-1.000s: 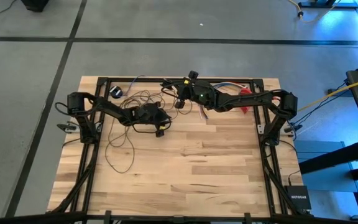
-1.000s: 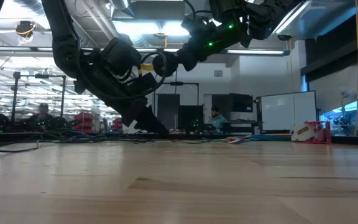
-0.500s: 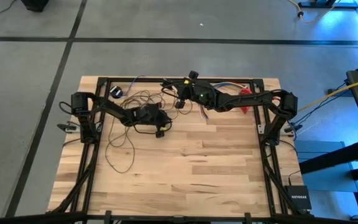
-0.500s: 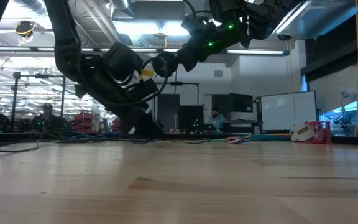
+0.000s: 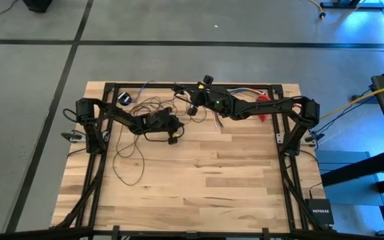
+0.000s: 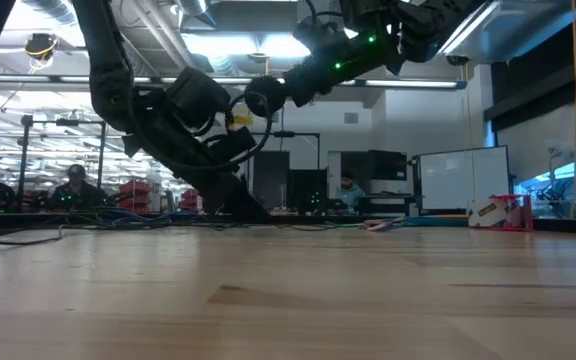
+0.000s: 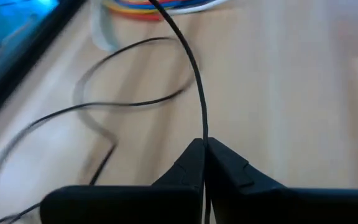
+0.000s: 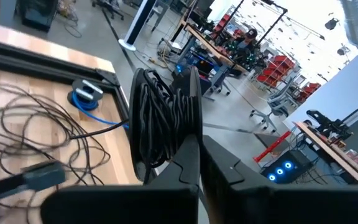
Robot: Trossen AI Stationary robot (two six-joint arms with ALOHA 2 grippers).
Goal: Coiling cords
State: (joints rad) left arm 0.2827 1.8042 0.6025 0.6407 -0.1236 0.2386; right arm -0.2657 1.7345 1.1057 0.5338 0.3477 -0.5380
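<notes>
The left gripper (image 7: 204,149) is closed, its 2 fingers pinched together on a single strand of the cords (image 7: 194,68). From the fingertips the strand runs straight forward over the bare wood of the table (image 7: 291,93), then bends toward a bundle of multicoloured wires (image 7: 160,7) lying farther ahead. To one side of the pinched strand, more of the same cord lies in a loose loop on the wood, apart from the fingers.

In the high view the left gripper (image 5: 172,135) sits low over the table (image 5: 232,193), at the edge of the slack loops of cord (image 5: 129,157). Those loops spread from the gripper back along the left arm and toward the near half of the table. A small black round puck (image 5: 125,99) lies well beyond the gripper, near the far rail.

The right gripper (image 8: 199,144) is closed on a coiled bundle of the cords (image 8: 160,118), which stands upright just ahead of its 2 fingers. Past the bundle, uncoiled strands lie spread over the wood, and a blue cable (image 8: 86,99) lies near the table frame.

In the high view the right gripper (image 5: 191,100) is raised above the far part of the table, near the left gripper and on its far side.
</notes>
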